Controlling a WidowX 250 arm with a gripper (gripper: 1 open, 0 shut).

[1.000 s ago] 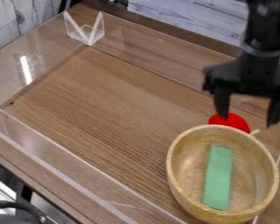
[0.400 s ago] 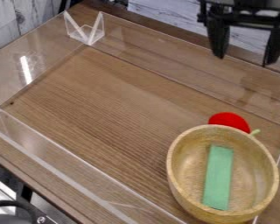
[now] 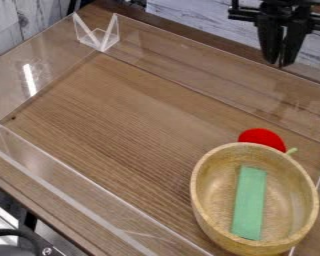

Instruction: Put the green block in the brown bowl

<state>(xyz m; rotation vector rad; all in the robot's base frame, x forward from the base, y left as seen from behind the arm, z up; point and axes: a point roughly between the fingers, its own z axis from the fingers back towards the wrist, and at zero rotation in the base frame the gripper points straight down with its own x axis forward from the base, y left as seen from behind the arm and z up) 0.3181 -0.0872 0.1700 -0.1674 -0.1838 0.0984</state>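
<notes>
The green block point(image 3: 250, 202) lies flat inside the brown bowl point(image 3: 207, 197), which sits at the front right of the wooden table. My gripper point(image 3: 283, 58) hangs high at the back right, far above and behind the bowl. Its two black fingers are drawn together and nothing is between them.
A small round red object point(image 3: 262, 139) rests just behind the bowl's rim. Clear acrylic walls point(image 3: 43, 70) ring the table, and a clear stand point(image 3: 97, 36) sits at the back left. The wooden surface point(image 3: 123, 120) stretches left of the bowl.
The gripper rose from just above the red object to the top right and its fingers went from spread wide to shut. The green block stayed in the bowl.
</notes>
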